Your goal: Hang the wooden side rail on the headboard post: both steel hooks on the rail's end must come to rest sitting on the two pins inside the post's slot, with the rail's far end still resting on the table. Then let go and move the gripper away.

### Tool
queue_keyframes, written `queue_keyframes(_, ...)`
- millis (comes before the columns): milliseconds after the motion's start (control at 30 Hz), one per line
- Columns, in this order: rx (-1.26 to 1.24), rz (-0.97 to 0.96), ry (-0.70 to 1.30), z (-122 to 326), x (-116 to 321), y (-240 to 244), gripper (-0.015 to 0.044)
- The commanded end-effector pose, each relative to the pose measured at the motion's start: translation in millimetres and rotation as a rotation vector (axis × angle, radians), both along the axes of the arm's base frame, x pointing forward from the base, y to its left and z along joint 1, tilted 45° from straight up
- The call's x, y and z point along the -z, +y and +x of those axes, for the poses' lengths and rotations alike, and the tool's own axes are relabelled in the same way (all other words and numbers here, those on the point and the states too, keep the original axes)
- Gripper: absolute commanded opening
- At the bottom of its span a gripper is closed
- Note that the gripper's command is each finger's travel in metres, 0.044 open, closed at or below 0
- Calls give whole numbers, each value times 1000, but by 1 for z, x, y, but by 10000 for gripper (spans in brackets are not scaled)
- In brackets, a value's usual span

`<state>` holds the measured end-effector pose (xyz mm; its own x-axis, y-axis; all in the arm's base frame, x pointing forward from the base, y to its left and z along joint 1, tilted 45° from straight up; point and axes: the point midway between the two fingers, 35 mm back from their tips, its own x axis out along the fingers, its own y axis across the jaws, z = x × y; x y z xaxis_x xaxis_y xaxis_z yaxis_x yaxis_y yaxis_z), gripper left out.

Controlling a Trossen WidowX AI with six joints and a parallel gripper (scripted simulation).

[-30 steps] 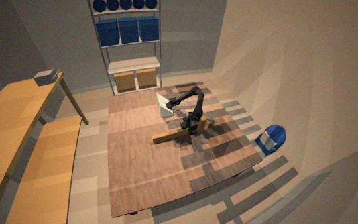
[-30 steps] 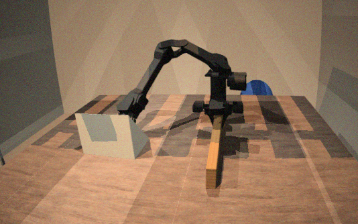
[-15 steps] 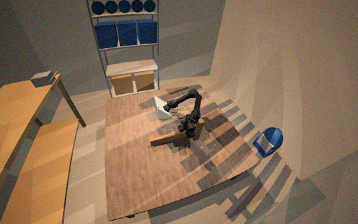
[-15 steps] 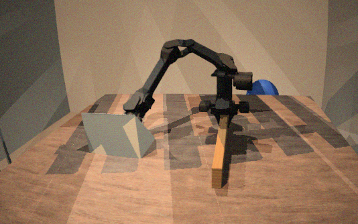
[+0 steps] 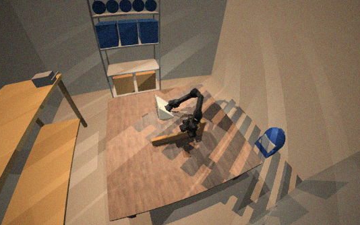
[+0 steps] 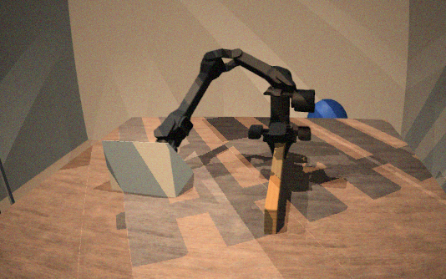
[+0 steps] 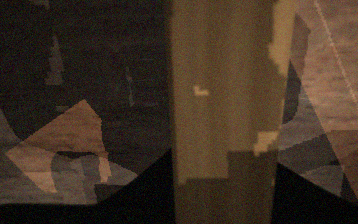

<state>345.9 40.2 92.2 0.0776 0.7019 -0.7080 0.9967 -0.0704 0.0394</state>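
While my fingers [image 5: 191, 135] [image 6: 279, 151] clamp the rail [image 5: 169, 139] [image 6: 273, 192] [image 7: 225, 100], its near end in the exterior view reaches out low over the counter [image 5: 132, 175] [image 6: 210, 255].
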Motion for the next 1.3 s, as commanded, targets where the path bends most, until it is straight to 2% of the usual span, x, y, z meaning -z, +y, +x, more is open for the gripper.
queue_keyframes(0,7,1,-6,2,-3,-1,0)
queue_keyframes(1267,7,1,-6,2,-6,2,0)
